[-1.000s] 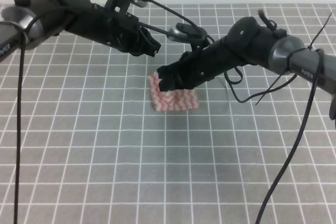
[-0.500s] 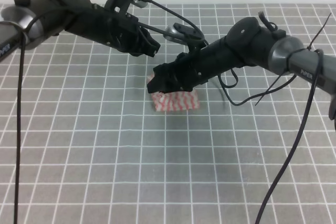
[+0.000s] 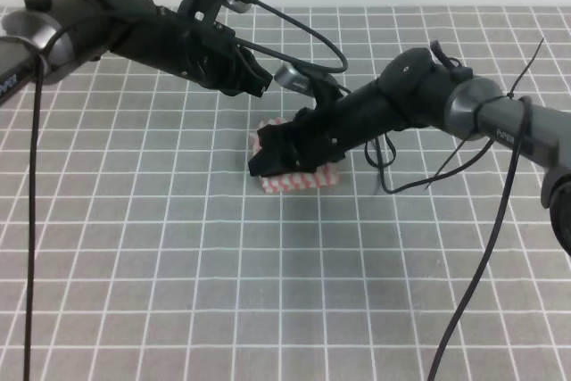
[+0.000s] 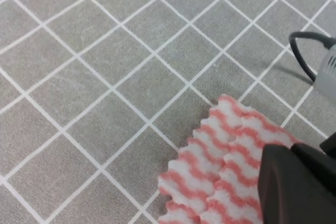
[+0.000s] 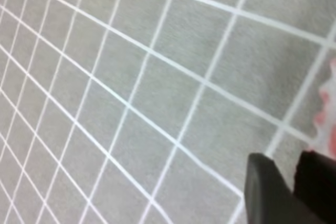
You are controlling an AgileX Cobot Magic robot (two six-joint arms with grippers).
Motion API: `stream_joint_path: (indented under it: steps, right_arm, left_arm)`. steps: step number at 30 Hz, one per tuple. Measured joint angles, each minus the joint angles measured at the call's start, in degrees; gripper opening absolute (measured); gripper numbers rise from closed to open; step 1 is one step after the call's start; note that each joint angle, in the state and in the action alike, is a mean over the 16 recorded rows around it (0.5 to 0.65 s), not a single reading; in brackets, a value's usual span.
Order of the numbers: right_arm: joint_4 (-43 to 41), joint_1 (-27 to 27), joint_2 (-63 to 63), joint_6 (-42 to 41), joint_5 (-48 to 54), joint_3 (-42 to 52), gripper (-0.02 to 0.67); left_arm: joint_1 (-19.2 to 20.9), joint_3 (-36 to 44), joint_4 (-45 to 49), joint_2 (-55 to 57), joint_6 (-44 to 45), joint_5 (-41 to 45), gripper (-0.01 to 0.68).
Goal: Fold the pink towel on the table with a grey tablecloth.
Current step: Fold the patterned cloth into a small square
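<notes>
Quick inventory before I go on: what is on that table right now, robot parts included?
pink towel: one, pink-red and white zigzag stripes, lying bunched or partly folded near the table's middle, mostly hidden under the right arm.
table with a grey tablecloth: one, grey with a white line grid, filling the view.
cables: several, black, hanging off both arms.
left gripper: one, black, above and behind the towel; jaw state unclear.
right gripper: one, black, low at the towel's left edge; jaw state unclear.

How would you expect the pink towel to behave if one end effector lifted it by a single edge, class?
Probably floppy: the pink towel lies in soft stacked layers with wavy edges, so it would likely drape and unfold. It looks thin, hence probably light. Pushed, it may bunch on the grey tablecloth rather than slide.
</notes>
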Motion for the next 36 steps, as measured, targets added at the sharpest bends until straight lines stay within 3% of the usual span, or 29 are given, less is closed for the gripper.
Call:
stream_joint_path:
  steps: [10, 19, 36]
  right_arm:
    - [-11.4, -2.2, -0.8, 3.2, 5.1, -6.8, 0.025]
    - [-24.8, -3.8, 0.6, 8.6, 6.9, -9.3, -0.013]
    - [-26.8, -5.5, -3.6, 9.1, 6.6, -11.0, -0.017]
  left_arm:
    - [0.3, 0.0, -0.4, -0.2, 0.0, 1.7, -0.001]
    - [-1.2, 0.0, 0.7, 0.9, 0.1, 6.1, -0.001]
    - [-5.7, 0.0, 14.9, 6.4, -7.5, 10.9, -0.001]
